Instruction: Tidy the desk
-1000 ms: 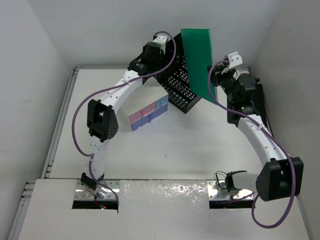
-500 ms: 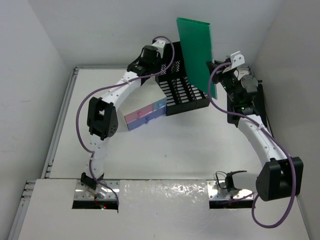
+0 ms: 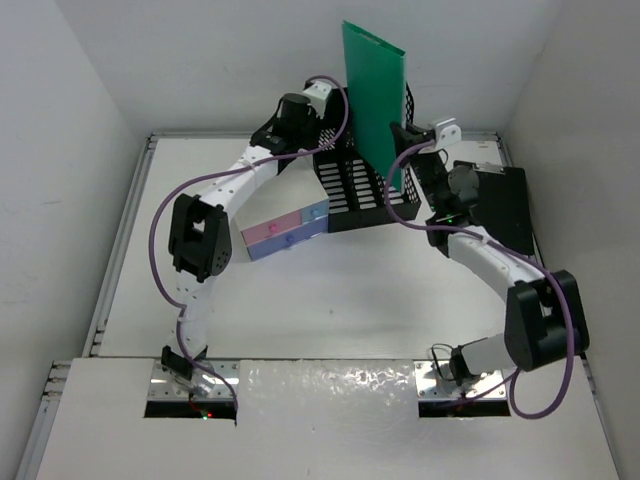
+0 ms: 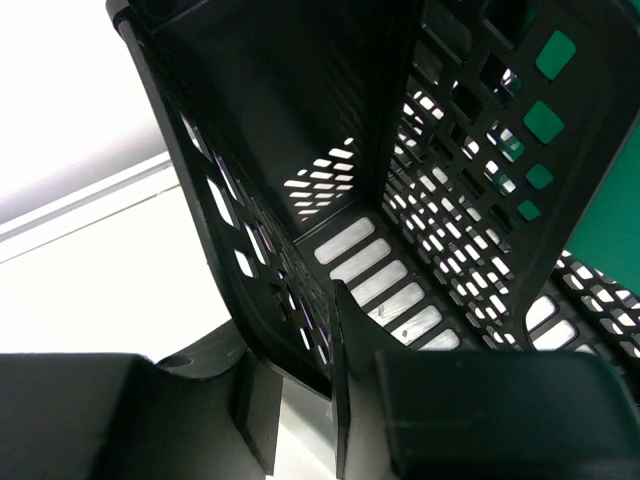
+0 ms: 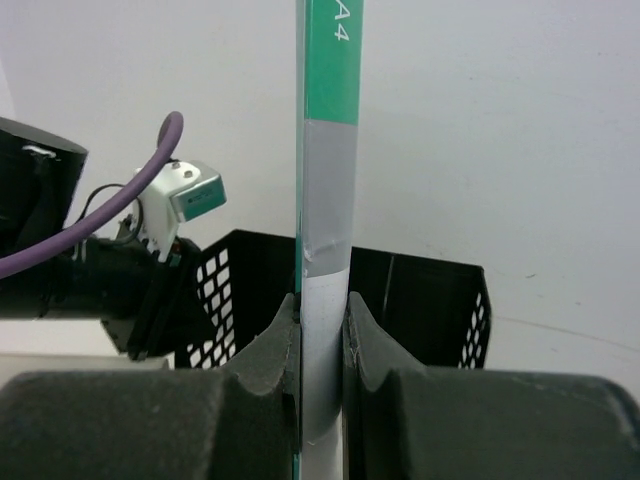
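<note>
Your left claw (image 4: 320, 400) is pinched on the rack (image 3: 352, 190): one thin black side wall sits between the two fingers. The left wrist view looks straight into the slotted mesh compartments.

Your right claw (image 5: 322, 340) is pressed tight on the folder (image 3: 375, 90), with a pad on each side of the grey taped spine. The folder is green, stands upright and edge-on to the right wrist camera, and "A4" is printed on the spine.

From the top view, the folder rises above the rack's right side. Its lower end overlaps the rack, but you can't tell whether it's inside a slot.

The desk (image 3: 350, 290) is the big white top under everything. The rack sits at its far middle, and the arm bases are at the near edge.

The drawer box (image 3: 285, 232), pink and blue fronts, is just beside the rack on its near-left. A flat black slab (image 3: 505, 205) lies at the right edge, behind the right arm.
</note>
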`<move>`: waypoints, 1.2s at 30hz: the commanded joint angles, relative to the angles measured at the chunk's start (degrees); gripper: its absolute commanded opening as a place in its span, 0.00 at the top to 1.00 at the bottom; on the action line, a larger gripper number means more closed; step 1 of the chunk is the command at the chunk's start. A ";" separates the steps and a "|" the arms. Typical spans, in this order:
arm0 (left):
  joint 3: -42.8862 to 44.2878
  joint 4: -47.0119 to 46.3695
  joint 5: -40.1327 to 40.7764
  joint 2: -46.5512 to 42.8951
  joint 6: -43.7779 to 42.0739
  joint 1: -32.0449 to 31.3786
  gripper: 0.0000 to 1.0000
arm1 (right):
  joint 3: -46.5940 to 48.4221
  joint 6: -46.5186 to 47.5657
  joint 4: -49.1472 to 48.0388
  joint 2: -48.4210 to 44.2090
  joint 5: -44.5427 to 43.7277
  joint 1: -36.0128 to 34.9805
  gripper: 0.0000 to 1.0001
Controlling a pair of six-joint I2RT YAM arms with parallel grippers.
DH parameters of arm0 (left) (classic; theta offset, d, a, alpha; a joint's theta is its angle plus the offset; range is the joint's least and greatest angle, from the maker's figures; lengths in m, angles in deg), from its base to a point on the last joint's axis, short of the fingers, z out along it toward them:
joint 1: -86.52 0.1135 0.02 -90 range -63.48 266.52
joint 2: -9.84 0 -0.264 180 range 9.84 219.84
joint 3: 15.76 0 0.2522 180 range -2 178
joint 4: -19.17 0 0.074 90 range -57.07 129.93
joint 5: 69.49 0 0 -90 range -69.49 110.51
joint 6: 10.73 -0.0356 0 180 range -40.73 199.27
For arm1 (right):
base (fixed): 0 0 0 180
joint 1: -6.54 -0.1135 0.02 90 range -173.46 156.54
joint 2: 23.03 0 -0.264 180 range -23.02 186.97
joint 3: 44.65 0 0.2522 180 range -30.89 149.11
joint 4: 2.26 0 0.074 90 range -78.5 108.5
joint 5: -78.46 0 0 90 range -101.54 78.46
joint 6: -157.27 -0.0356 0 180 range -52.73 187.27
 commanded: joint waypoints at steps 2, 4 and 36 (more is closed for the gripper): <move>-0.94 -0.26 -2.93 -3.22 -1.58 1.06 0.93 | 1.43 1.99 -17.28 6.24 -8.41 -3.60 1.00; -0.94 -0.26 -3.20 -2.95 -2.20 0.98 0.93 | 3.18 4.89 -20.61 9.15 -10.16 -6.05 1.00; 0.29 -1.75 -8.47 -0.58 -7.30 1.24 1.00 | -2.27 8.24 -20.80 24.47 -14.31 -11.25 0.42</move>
